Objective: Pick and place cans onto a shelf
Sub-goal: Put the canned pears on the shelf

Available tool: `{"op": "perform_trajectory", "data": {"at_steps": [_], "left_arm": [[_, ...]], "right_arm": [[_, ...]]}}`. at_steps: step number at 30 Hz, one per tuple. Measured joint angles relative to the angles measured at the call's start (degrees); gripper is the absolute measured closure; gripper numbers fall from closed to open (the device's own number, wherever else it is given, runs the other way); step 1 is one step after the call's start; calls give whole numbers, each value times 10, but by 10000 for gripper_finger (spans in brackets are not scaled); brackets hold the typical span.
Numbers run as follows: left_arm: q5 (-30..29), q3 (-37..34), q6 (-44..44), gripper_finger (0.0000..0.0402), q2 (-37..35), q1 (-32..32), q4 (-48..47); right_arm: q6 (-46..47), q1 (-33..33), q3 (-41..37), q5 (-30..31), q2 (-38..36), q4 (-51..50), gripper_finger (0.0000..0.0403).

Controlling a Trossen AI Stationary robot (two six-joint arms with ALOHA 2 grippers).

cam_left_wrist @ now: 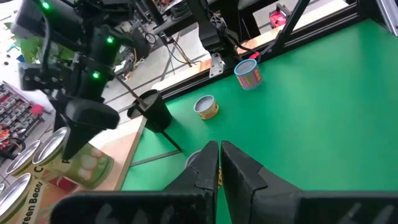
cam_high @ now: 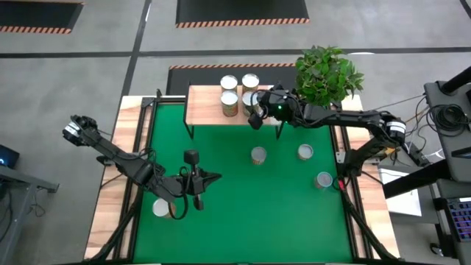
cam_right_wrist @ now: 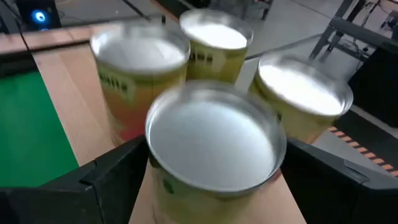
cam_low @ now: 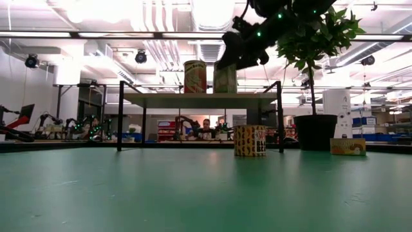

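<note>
Cans already crowded the shelf (cam_high: 206, 110) near the top centre of the high view: three cans (cam_high: 229, 83) stood there, and a fourth can (cam_right_wrist: 214, 146) sat between the fingers of the right claw (cam_high: 255, 112), which was open around its sides at the shelf's right end. In the right wrist view that can stood close in front of the other three, nearly touching them. Three more cans (cam_high: 258, 155) waited on the green tabletop (cam_high: 243, 213) at centre and right of the high view, and one can (cam_high: 160, 208) lay at lower left beside the left claw (cam_high: 197, 193), whose fingers were together and held nothing. The likely trouble was the tight spacing: a retreat that dragged a finger sideways could knock a neighbour over or push the new can toward the shelf's front edge. A straight lift away looked safest.
</note>
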Motion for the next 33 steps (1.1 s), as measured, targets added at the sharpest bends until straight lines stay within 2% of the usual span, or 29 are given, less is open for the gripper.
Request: {"op": "perform_trajectory", "data": {"at_steps": [4,12,18,21,25,33], "left_arm": [[0,0,0,402,0,0,0],[0,0,-1,402,0,0,-2],[0,0,-13,402,0,0,-19],[0,0,-15,402,0,0,-19],[0,0,-15,402,0,0,-19],[0,0,-15,402,0,0,-19]], "right_arm": [[2,3,43,0,-4,-43,69],[22,27,155,0,-9,-222,76],[38,62,183,0,-9,-333,83],[54,75,177,0,-9,-365,115],[65,78,149,0,-8,-367,186],[33,62,93,0,6,-290,327]]}}
